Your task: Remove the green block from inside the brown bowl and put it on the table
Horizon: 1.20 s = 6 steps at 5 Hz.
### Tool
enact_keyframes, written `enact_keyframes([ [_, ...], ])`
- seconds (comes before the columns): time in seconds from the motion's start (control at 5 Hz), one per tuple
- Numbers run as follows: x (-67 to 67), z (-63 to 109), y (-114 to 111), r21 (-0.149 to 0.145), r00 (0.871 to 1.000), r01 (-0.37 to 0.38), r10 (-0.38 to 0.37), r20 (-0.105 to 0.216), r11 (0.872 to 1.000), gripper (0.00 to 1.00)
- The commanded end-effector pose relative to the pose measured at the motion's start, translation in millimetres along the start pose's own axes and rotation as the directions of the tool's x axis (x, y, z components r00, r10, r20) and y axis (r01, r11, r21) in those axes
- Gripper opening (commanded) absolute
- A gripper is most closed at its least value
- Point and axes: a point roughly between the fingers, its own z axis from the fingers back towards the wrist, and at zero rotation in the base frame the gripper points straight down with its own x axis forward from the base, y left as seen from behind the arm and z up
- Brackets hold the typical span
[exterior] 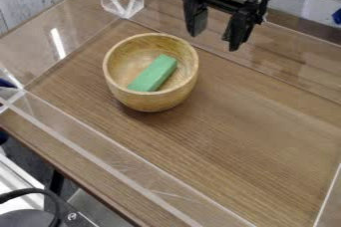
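Note:
The brown bowl (152, 71) stands left of centre on the table (240, 141), round, light wood with a thick rim. Inside it lies the green block (154, 74), a small bright bar slanted across the bowl's floor. My gripper (217, 29) hangs above the table's far side, up and to the right of the bowl, pointing down. Its black fingers (240, 30) stand wide apart with nothing between them. It touches neither bowl nor block.
Low clear acrylic walls (80, 146) edge the tabletop on all sides. A clear corner bracket (123, 2) sits at the far left corner. Bare wood stretches to the right of and in front of the bowl.

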Motion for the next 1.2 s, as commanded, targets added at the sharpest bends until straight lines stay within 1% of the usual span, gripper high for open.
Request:
enact_keyframes([
  [0.0, -1.9, -10.4, 10.5, 0.011, 1.000, 0.008, -0.008, -0.012, 1.000, 1.00],
  [0.2, -9.9, -24.3, 16.6, -0.009, 0.998, -0.051, 0.051, -0.031, 0.999, 1.00],
  [0.4, -15.1, -36.7, 22.1, -0.033, 0.992, -0.119, 0.118, -0.036, 0.992, 1.00],
  [0.6, -9.2, -36.7, 37.1, -0.023, 0.997, -0.069, 0.068, -0.038, 0.997, 1.00],
  [0.8, -1.9, -35.4, 47.0, -0.017, 0.999, -0.027, 0.027, -0.043, 0.999, 1.00],
  [1.0, -6.4, -37.2, 46.1, -0.023, 0.997, -0.055, 0.053, -0.050, 0.998, 1.00],
])
